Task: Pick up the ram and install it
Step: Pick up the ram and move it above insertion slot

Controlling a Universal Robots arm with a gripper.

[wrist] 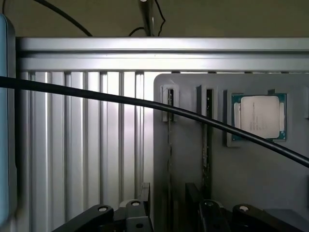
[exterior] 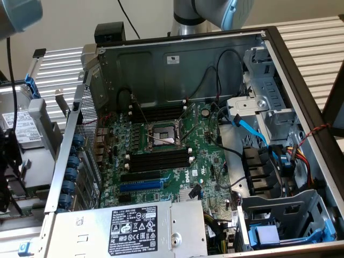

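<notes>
Surface: ribbed metal bench (wrist: pixel 82 145), with a grey holder (wrist: pixel 251 183) lying on it.
Room: plain beige wall (wrist: pixel 231 17).
Jaws: the gripper (wrist: pixel 169 203) is partly open and empty, near the ram (wrist: pixel 170 140), which stands edge-on in the holder.

Gripper (wrist: pixel 169 212) jaws partly open. The ram (wrist: pixel 170 140) stands on edge in the grey holder (wrist: pixel 186 159) and runs straight into the gap between the fingers, with bare holder face on either side. A second stick (wrist: pixel 207 140) stands just outside one finger, so I note it is tight there. A black cable (wrist: pixel 120 99) crosses between tool and holder. In the case (exterior: pixel 177 59), the memory slots (exterior: pixel 161 159) lie uncovered from above. A blue cable (exterior: pixel 250 129) lies well off to their side.
</notes>
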